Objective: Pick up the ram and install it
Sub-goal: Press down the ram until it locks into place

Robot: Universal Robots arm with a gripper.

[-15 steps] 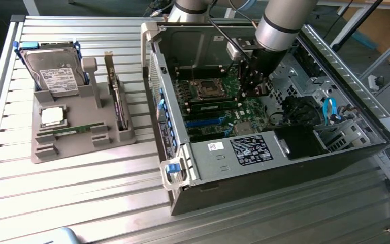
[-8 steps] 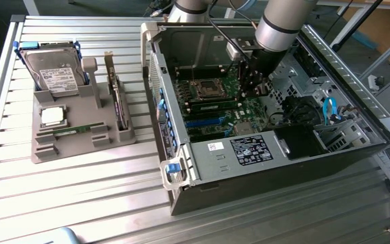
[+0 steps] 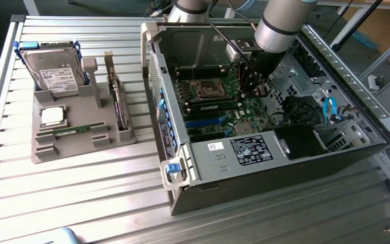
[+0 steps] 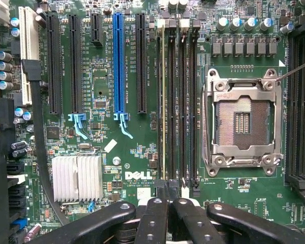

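**Gripper shut over the memory slots, one ram seated**

Gripper (image 4: 166, 197) first: my fingers (image 4: 153, 218) are pressed together with nothing visible between them. In the wrist view their tips sit right at the end of the bank of memory slots (image 4: 183, 107). I cannot tell whether they touch the board. In the exterior view the gripper (image 3: 253, 87) hangs inside the open computer case (image 3: 181, 168), low over the motherboard (image 3: 249, 109).

The readable writing is "DELL", in white on the motherboard (image 4: 138, 176), near my fingertips. The white silkscreen beside the slots is too small for me to read. So are the label on the case's metal cover (image 3: 251, 150) and the one on the hard drive (image 3: 61, 77).

The ram (image 4: 164, 107) stands edge-on in one of the slots beside the empty processor socket (image 4: 242, 123), in line with my closed tips. In the exterior view the ram (image 3: 212, 105) shows as a green strip just beside the gripper, at about eight o'clock from it.

A second ram (image 3: 69, 130) lies flat on the grey holder tray (image 3: 79, 147) outside the case, well apart from me, between eight and nine o'clock. The hard drive stands at the tray's twelve o'clock end. The upright expansion card (image 3: 117, 101) is on its three o'clock side.
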